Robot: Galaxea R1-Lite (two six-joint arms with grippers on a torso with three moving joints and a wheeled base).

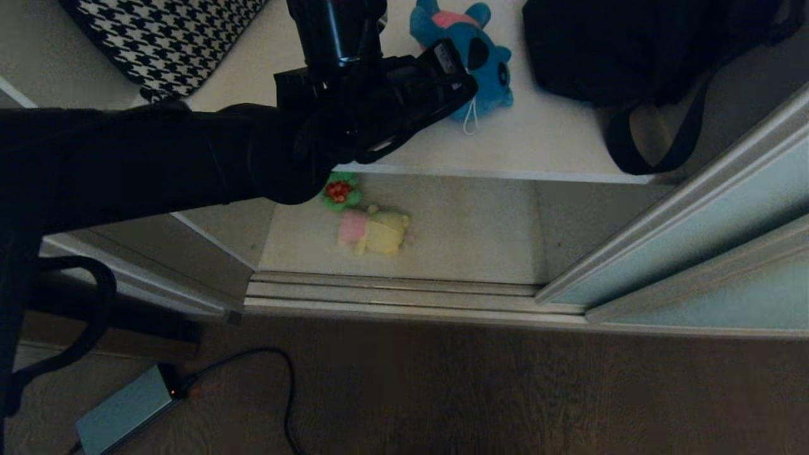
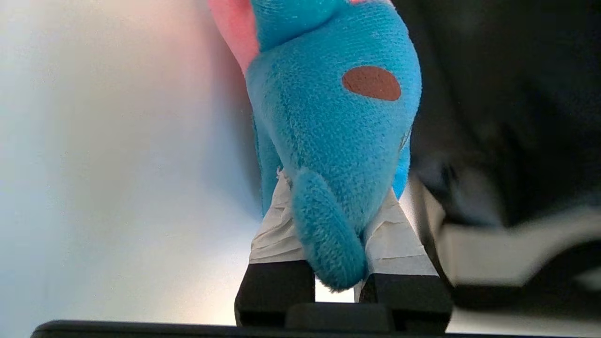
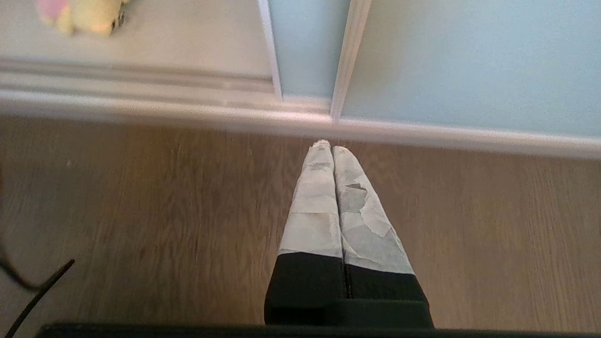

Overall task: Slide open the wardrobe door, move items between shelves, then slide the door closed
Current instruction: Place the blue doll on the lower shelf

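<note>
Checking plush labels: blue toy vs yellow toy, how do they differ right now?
The blue plush lies on the upper shelf; the yellow plush on the lower shelf. The left gripper is shut on the blue plush; the yellow plush lies untouched. Both are small toys with pink parts.

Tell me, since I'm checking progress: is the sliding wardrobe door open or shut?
Open. The sliding wardrobe door is slid aside to the right, leaving the lower shelf with the yellow plush exposed behind the floor track.
</note>
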